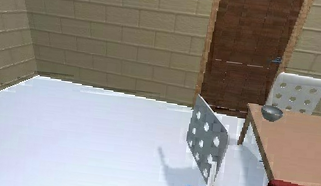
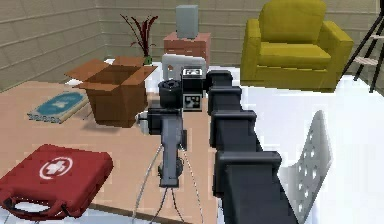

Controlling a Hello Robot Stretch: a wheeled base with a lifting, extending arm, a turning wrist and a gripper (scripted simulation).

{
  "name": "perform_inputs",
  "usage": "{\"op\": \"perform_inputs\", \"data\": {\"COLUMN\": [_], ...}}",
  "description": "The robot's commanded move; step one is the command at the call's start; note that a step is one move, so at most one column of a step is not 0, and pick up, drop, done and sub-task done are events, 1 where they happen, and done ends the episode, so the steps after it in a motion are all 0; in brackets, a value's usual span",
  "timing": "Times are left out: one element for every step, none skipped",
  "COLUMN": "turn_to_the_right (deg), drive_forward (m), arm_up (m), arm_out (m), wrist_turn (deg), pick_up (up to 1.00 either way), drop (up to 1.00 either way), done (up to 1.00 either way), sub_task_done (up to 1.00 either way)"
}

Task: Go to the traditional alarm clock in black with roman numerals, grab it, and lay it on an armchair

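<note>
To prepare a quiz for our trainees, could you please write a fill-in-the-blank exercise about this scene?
1. The armchair is ___ in colour.
2. The cardboard box on the table is ___, not closed.
3. The red case bears a white ___.
Missing words: yellow; open; cross.

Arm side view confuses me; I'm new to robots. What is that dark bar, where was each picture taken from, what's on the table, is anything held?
This is a wheeled robot. The forward view looks ahead: a brown door, a white chair, a wooden table with a grey bowl. The arm side view looks sideways: the dark bar is its arm, ending in the gripper. On the table lie a red case, a cardboard box and a pale blue flat thing; a yellow armchair stands beyond. Whether the gripper holds anything cannot be told.
</note>
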Motion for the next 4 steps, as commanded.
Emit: {"op": "perform_inputs", "data": {"turn_to_the_right": [0.0, 0.0, 0.0, 0.0], "drive_forward": [0.0, 0.0, 0.0, 0.0], "arm_up": [0.0, 0.0, 0.0, 0.0], "arm_out": [0.0, 0.0, 0.0, 0.0], "wrist_turn": [45.0, 45.0, 45.0, 33.0], "pick_up": [0.0, 0.0, 0.0, 0.0], "drop": [0.0, 0.0, 0.0, 0.0], "done": [0.0, 0.0, 0.0, 0.0], "sub_task_done": [0.0, 0.0, 0.0, 0.0]}}
